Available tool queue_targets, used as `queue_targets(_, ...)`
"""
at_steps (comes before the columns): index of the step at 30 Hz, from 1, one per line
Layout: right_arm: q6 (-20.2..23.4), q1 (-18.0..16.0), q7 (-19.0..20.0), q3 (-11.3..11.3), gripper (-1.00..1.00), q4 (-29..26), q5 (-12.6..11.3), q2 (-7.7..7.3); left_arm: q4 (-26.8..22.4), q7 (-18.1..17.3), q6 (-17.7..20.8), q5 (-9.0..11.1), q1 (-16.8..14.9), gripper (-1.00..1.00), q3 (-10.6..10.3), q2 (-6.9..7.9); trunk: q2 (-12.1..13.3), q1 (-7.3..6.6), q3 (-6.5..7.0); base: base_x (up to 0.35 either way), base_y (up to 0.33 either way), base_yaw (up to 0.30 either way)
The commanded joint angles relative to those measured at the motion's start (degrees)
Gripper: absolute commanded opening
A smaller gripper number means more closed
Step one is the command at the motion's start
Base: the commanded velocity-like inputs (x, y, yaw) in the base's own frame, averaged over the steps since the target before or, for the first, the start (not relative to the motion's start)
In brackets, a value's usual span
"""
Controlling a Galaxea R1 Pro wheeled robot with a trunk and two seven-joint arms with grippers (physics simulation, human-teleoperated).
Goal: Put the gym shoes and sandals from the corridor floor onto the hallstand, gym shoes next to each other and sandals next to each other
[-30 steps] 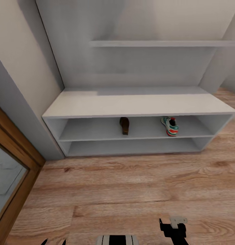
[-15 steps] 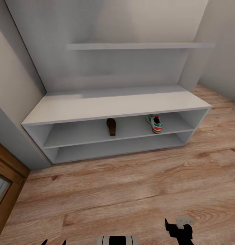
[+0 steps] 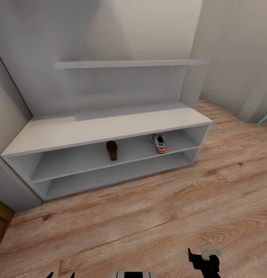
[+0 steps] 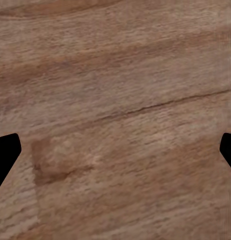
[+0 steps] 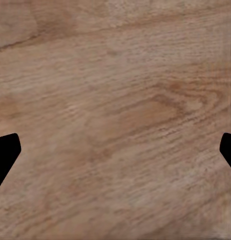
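A robot looks down from its head camera at a wide light-grey hallstand (image 3: pixel 110 129) set against a pale wall, standing on a light brown wood-plank corridor floor (image 3: pixel 156 216). The hallstand has a flat bench top, two long open shelves beneath it, and a narrow wall shelf (image 3: pixel 129 63) above.

On the upper of the two open shelves lie two pieces of footwear, well apart from each other. Near the middle is one dark brown sandal (image 3: pixel 112 150). Further toward the right end is one gym shoe (image 3: pixel 159 143), white with teal-green stripes and orange-red patches. No second sandal or second gym shoe is on the rack or on the visible floor, so half the task appears to remain.

At the bottom edge of the head view, the dark right gripper (image 3: pixel 204 262) hangs low over the floor. In the right wrist view its two dark fingertips (image 5: pixel 6 152) sit wide apart at the edges with bare planks between them, so it is released and carries nothing. The left gripper (image 4: pixel 115 155) looks the same in its wrist view: fingertips (image 4: pixel 6 152) spread, only floor between them, nothing held.

Judging by their look, the gym shoe is light and has a soft upper over a firmer sole; pinching across the sides at mid-length or at the heel collar seems safest. The sandal is flat, thin and probably a little flexible, best gripped across its sole edges, where it could slip.
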Motion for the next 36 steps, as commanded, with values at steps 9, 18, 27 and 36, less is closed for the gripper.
queue_targets(9,-0.1,0.0,-0.1,0.0,1.00,0.1,0.1,0.09,0.0,-0.6,0.0,0.5,0.0,1.00,0.1,-0.04,0.1,-0.24,2.24,0.000,0.000,-0.268)
queue_targets(18,-0.1,0.2,0.0,0.0,1.00,0.1,0.1,0.10,0.0,-0.6,0.0,0.5,0.0,1.00,0.2,-0.03,0.2,-0.47,4.50,0.000,0.000,-0.270)
queue_targets(27,-0.1,0.4,0.0,0.0,1.00,0.1,0.1,0.27,0.0,-0.7,-0.1,0.5,0.0,1.00,2.2,-0.05,0.2,-0.50,4.84,0.000,0.000,-0.276)
queue_targets(36,-0.1,0.4,0.0,0.0,1.00,0.1,0.0,0.41,0.1,-0.7,-0.1,0.4,0.0,1.00,2.4,-0.11,0.2,-0.50,4.85,0.000,0.000,-0.282)
